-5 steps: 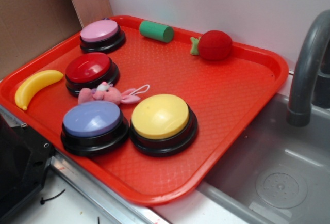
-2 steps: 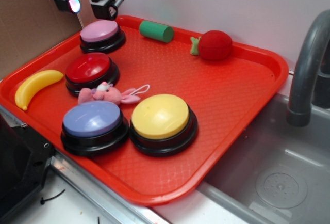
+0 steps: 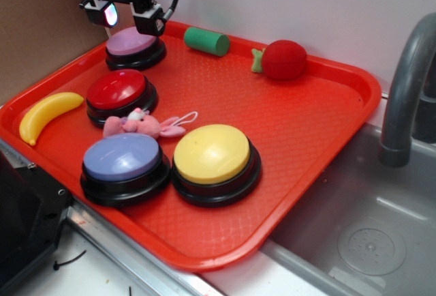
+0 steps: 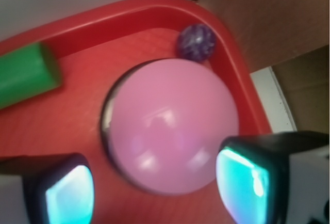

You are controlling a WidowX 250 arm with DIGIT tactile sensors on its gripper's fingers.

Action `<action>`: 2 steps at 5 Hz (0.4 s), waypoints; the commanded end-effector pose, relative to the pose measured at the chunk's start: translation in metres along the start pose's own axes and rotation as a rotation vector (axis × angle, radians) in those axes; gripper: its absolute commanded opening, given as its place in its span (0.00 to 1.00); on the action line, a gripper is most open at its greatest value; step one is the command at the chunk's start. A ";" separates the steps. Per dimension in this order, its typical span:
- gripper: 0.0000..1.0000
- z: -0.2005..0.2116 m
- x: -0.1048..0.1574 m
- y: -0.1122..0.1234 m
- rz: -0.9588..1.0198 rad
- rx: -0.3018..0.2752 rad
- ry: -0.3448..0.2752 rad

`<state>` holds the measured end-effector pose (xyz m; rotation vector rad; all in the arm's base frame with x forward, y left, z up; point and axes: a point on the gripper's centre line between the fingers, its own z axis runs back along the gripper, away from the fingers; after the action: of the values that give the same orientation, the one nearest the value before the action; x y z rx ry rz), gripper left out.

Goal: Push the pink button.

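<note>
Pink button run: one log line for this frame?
phase: approach | gripper: open, above pink button, no contact seen | button: far left corner of red tray | pressed: not yet

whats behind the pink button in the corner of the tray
In the wrist view a small purple ball sits behind the pink button, tucked against the red tray corner rim. In the exterior view the gripper blocks that corner, so the ball is hidden there.

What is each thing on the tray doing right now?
pink button: on its base, not visibly pressed
gripper: open, right above the pink button
red button: untouched
lavender-blue button: untouched
yellow button: untouched
plush bunny: lying on its side
banana: lying flat
green cylinder: lying on its side
purple ball: in the tray corner
</note>
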<state>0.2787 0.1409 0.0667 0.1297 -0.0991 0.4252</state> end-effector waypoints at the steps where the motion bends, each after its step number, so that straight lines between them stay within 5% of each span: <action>1: 1.00 -0.013 0.015 0.015 0.016 -0.001 -0.052; 2: 1.00 -0.026 0.010 0.012 0.008 0.000 -0.026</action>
<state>0.2921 0.1531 0.0447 0.1326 -0.1499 0.4245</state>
